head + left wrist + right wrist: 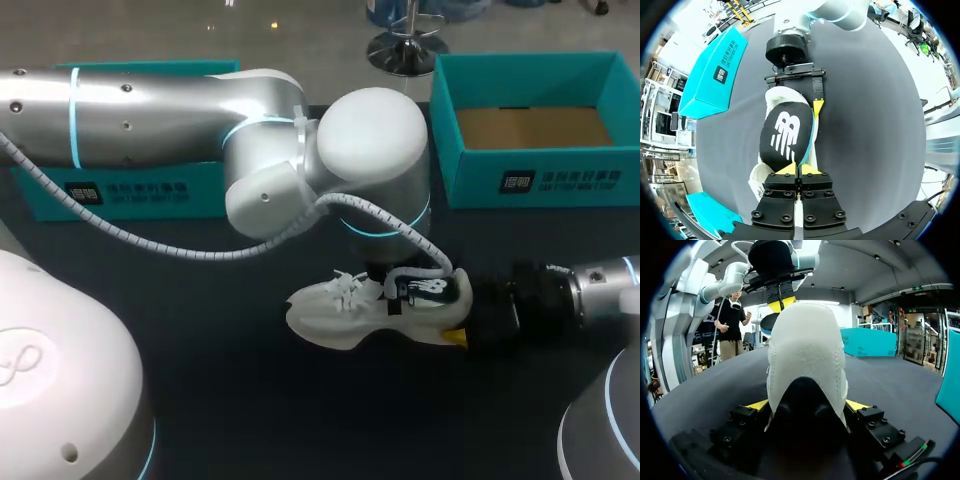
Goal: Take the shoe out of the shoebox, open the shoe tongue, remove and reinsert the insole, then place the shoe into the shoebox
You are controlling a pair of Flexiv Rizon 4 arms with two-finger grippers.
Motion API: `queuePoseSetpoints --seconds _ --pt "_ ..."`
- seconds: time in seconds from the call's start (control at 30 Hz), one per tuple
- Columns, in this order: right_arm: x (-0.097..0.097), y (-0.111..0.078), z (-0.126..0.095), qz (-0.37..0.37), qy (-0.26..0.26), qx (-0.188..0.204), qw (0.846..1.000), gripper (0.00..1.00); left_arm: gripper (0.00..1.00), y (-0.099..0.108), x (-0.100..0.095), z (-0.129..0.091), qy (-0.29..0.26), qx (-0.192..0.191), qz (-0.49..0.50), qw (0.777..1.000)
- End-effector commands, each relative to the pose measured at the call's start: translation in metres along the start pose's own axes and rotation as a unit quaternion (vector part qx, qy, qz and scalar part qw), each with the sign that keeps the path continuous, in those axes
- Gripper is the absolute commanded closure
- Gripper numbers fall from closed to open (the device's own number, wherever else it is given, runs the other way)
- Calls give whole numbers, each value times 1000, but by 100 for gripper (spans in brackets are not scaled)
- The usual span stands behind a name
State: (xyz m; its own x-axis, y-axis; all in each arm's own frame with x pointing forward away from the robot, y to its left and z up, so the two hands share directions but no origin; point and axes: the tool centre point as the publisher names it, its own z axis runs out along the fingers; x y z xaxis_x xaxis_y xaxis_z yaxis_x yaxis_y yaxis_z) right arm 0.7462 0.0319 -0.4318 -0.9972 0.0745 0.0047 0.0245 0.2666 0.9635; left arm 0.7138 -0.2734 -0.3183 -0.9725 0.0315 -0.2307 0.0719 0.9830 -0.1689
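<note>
A white shoe [345, 312] stands upright on the dark table, toe pointing left. My right gripper [462, 318] comes in from the right and is shut on the shoe's heel [807, 350], one yellow tip on each side. A black insole [785, 140] with a white logo sticks out of the shoe's opening. My left gripper [800, 170] hangs over it from above, its tips shut on the insole's edge. In the head view the left wrist hides most of that grip. The open teal shoebox [530, 175] stands at the back right.
The teal box lid [130, 190] lies at the back left, behind my left arm. My left arm's elbow spans the middle of the table above the shoe. My right arm [590, 290] lies low along the right side.
</note>
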Motion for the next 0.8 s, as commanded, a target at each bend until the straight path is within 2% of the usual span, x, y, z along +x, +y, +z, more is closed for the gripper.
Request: queuePoseSetpoints --seconds 0.03,0.23,0.53,0.8 --pt "-1 -3 3 0 0 2 1000 100 100 3 5 -8 -3 11 6 1000" --pt "-1 -3 3 0 0 2 1000 100 100 -7 10 2 5 4 28 1000" --pt "-1 -3 3 0 0 2 1000 100 100 -39 15 15 8 -10 29 999" --pt "-1 -3 3 0 0 2 1000 100 100 -58 18 6 10 8 33 999"
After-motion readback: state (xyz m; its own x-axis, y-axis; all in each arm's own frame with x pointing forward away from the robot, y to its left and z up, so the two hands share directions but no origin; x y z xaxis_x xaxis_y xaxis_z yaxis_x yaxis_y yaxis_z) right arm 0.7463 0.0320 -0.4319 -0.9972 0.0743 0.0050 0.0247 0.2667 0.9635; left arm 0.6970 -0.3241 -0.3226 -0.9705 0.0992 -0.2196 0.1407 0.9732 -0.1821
